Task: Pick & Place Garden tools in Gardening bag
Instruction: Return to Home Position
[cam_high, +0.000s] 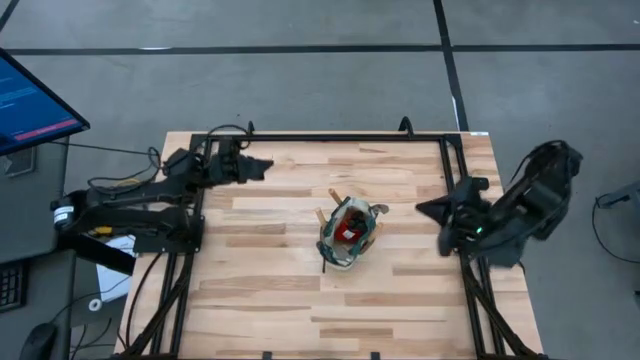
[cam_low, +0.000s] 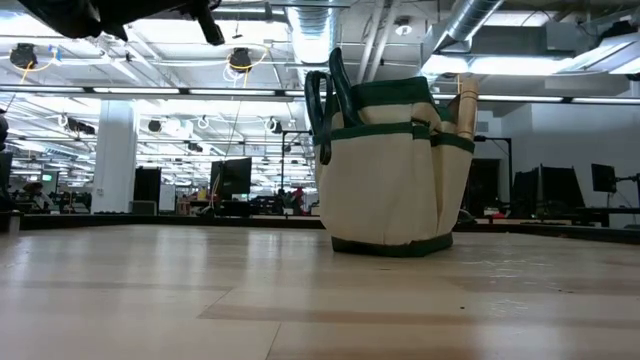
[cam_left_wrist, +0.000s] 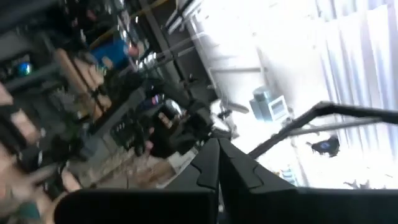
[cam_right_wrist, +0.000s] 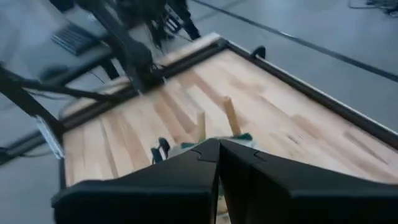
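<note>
Pale wood planks make up the surface (cam_high: 270, 300). The gardening bag (cam_high: 327, 243) stands upright at about its middle, well apart from every edge. In the low view its walls read cream with dark green trim at rim and base.

- Contents: I see a small red object (cam_high: 348, 231) down inside the bag. Several wooden handles poke out past the rim. The right wrist view shows two such handles side by side. Dark green loops (cam_low: 325, 95) rise above the rim; I cannot tell whether they are bag handles or shears.
- Left gripper (cam_high: 268, 167): it is over the surface just inside the left edge, nearer that edge's upper corner in the high view. Its fingers (cam_left_wrist: 239, 165) are pressed together with nothing between them. The bag is well apart from it, out toward the middle.
- Right gripper (cam_high: 420, 208): it is just inside the right edge, tips pointing toward the bag. Its fingers (cam_right_wrist: 249, 163) are pressed together and hold nothing. The bag is near it but not touching, with a strip of bare wood between them.
</note>
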